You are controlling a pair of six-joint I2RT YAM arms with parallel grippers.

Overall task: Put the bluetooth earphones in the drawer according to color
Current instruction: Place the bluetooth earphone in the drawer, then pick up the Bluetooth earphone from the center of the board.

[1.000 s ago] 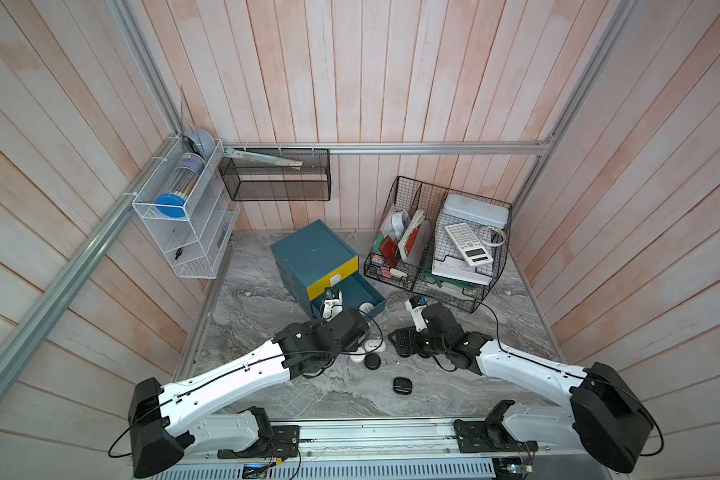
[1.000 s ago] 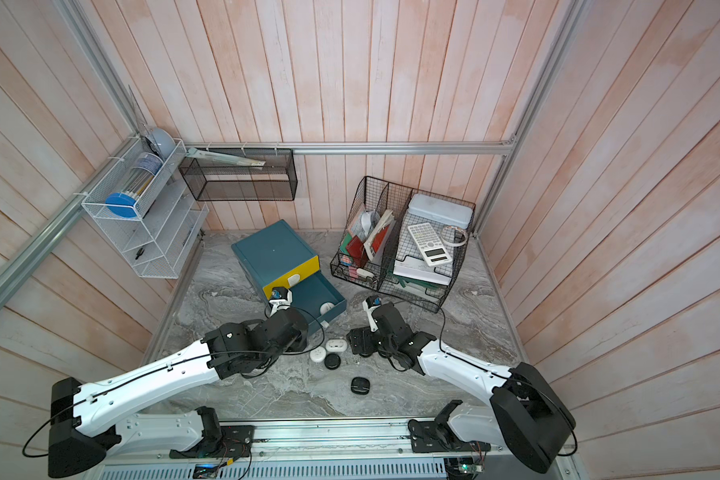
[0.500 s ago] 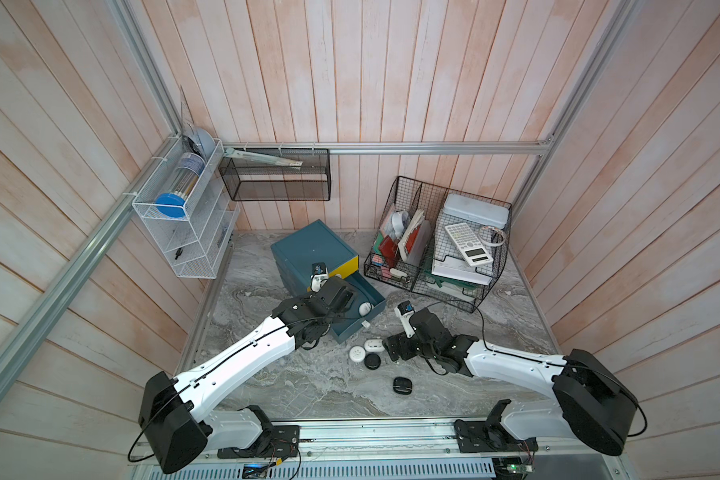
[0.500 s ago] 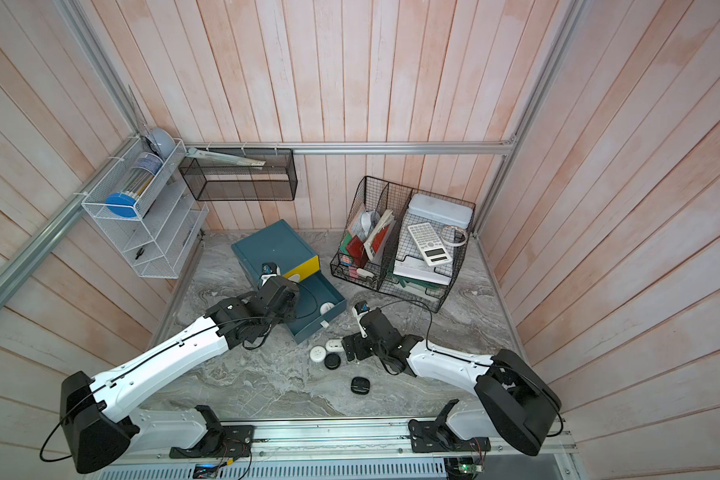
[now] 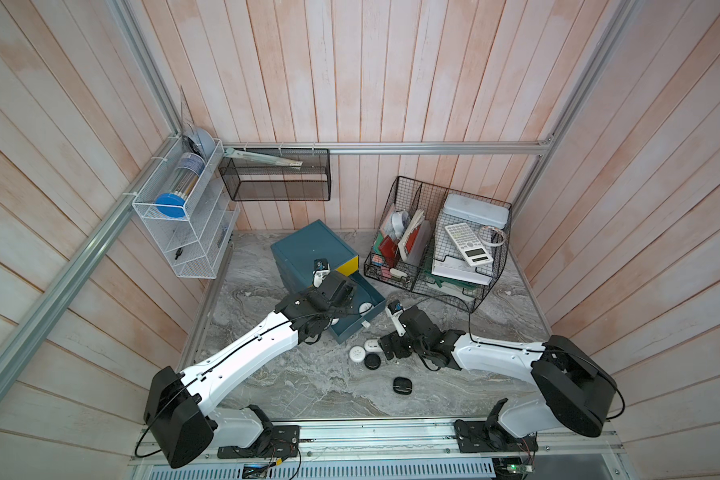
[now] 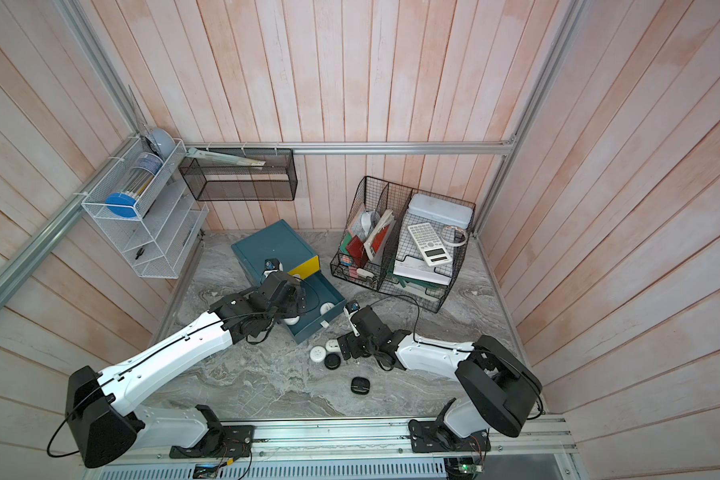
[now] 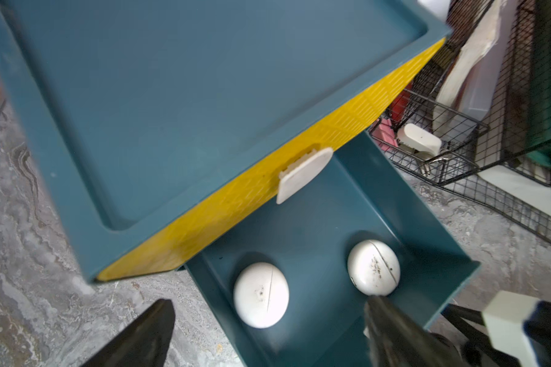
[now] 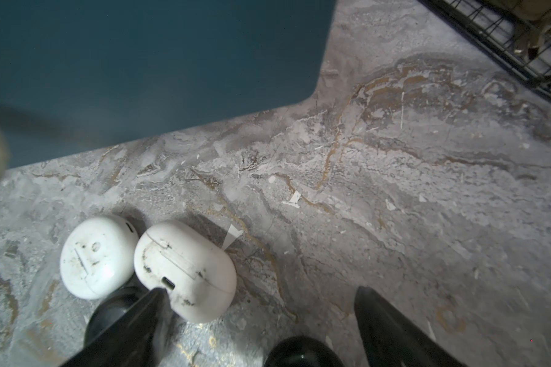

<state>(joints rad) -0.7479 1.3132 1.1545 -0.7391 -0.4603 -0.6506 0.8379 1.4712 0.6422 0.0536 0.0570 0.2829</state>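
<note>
The drawer chest point(image 5: 308, 245) is teal with a yellow top front point(image 7: 268, 178), and its lower teal drawer point(image 7: 427, 222) is pulled out. Two white earphone cases point(image 7: 261, 294) point(image 7: 373, 267) lie inside it. My left gripper point(image 7: 269, 303) hangs open just above them, holding nothing. On the marble in front lie two white cases point(image 8: 96, 254) point(image 8: 188, 270) and two black ones point(image 5: 372, 361) point(image 5: 402, 385). My right gripper point(image 8: 261, 291) is open low beside them, with one finger next to the nearer white case. No pink case shows.
A black wire-mesh organiser point(image 5: 437, 245) with a calculator and papers stands at the back right, close to the open drawer. A white wire rack point(image 5: 184, 232) and a black mesh shelf point(image 5: 275, 178) hang on the walls. Both arms meet near the drawer's front.
My left gripper travelled from the table cases to above the open drawer and opened, leaving a white case in it. My right gripper slid left, closer to the cases on the table.
</note>
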